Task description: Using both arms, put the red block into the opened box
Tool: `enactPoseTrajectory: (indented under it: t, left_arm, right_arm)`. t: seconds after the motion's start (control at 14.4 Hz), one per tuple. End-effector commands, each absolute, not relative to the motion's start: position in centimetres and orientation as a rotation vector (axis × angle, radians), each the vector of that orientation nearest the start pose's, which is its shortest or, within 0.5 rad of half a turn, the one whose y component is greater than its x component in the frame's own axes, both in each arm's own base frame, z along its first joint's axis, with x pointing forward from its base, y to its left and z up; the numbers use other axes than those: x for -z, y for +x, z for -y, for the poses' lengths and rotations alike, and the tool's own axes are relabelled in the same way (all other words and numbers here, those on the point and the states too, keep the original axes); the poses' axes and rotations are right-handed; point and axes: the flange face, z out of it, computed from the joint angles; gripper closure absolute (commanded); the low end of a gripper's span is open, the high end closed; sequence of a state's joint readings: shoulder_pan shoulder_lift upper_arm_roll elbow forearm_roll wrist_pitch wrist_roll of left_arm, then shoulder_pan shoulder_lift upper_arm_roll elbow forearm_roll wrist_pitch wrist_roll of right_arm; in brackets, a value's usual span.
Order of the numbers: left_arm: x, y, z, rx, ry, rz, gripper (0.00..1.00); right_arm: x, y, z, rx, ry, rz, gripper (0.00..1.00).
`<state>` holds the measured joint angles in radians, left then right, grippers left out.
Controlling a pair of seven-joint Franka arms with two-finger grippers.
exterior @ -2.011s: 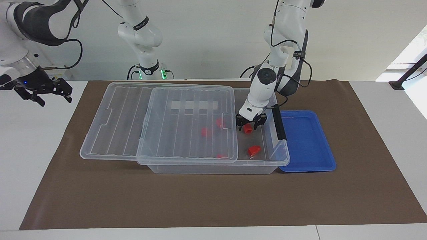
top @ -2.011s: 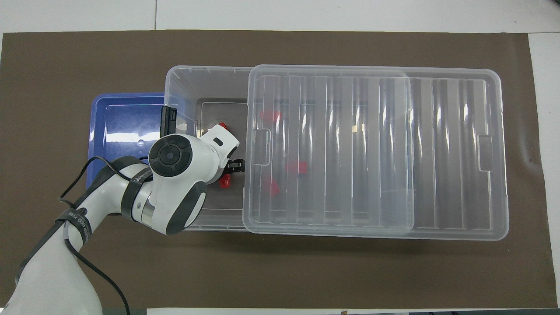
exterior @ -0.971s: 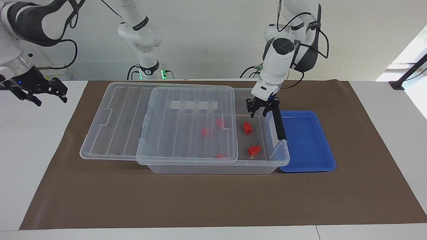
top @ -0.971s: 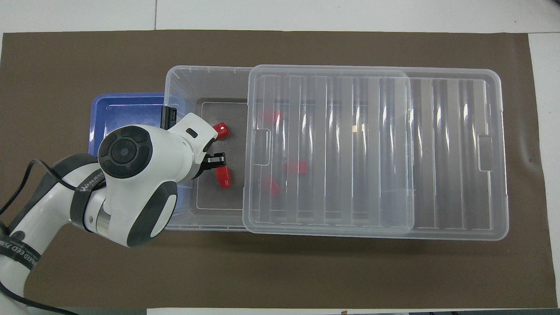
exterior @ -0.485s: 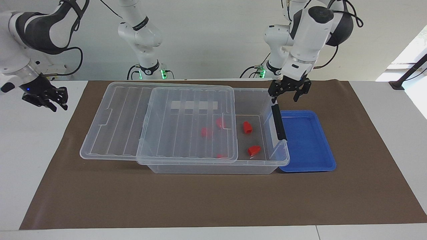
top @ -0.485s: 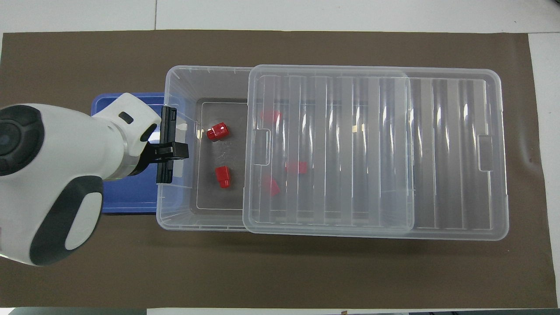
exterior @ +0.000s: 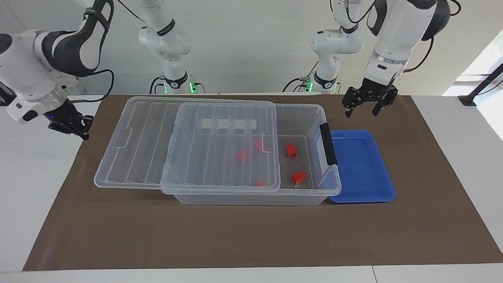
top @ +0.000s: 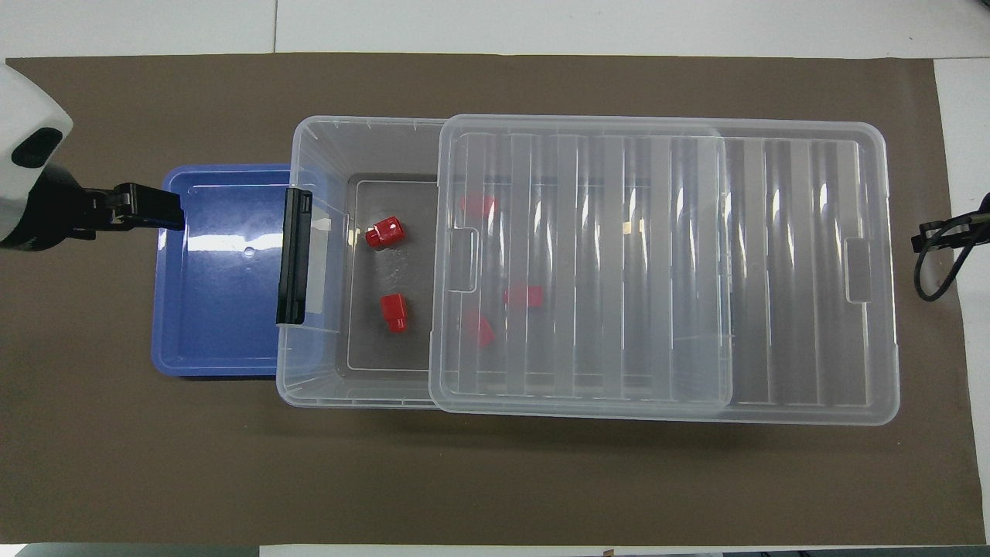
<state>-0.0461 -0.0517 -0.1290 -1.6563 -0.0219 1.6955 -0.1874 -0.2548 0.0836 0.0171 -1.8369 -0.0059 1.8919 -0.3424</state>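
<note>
The opened box (exterior: 251, 198) (top: 298, 387) stands mid-mat, its ribbed lid (exterior: 133, 149) (top: 789, 271) slid toward the right arm's end. Two red blocks lie loose on the uncovered floor: one (exterior: 291, 150) (top: 396, 312) nearer the robots, the other (exterior: 299, 177) (top: 385, 232) farther out. Several more red pieces (exterior: 243, 156) (top: 524, 295) show through the lid. My left gripper (exterior: 361, 112) (top: 155, 216) hangs open and empty in the air by the blue tray's edge. My right gripper (exterior: 83, 131) is shut, holding nothing, low at the mat's edge by the right arm's end.
A shallow blue tray (exterior: 361, 165) (top: 216, 309) lies against the box on the side of the left arm's end. The box's black latch bar (exterior: 328, 143) (top: 294, 255) stands up between tray and box. A brown mat (exterior: 251, 236) covers the table.
My left gripper let go of a red block inside the box, rose out open and swung away past the tray. My right gripper closed and drifted toward the mat's edge.
</note>
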Motion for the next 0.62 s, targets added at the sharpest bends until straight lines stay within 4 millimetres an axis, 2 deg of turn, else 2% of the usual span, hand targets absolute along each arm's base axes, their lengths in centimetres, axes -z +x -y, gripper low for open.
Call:
enactPoseTrajectory:
  t: [0.0,0.07,0.21,0.35,0.49,0.55]
  left_arm:
    - [-62.0,54.5,9.9,0.074,-3.156,0.001,0.0]
    - [-62.0,54.4,9.7,0.062,-3.155,0.006,0.0]
    - [-62.0,54.3,9.7,0.057,-3.156,0.003,0.0]
    - [-62.1,54.6,9.6,0.09,-3.159,-0.004,0.0]
    - [-62.2,55.1,7.0,0.092,-3.156,-0.033,0.0]
    - [-62.3,55.1,6.6,0.09,-3.154,-0.057,0.0]
  right_arm:
    - [-47.6,55.7,12.5,-0.026,-3.135,0.163,1.0]
    - [-47.4,55.6,12.4,-0.033,-3.135,0.139,1.0]
    - [-47.3,55.9,10.2,-0.035,-3.133,0.145,1.0]
    - [-47.1,56.0,9.6,-0.021,-3.135,0.125,1.0]
    - [-46.8,55.9,8.3,-0.025,-3.131,0.154,1.0]
    - [-46.8,55.9,8.2,-0.022,-3.13,0.153,1.0]
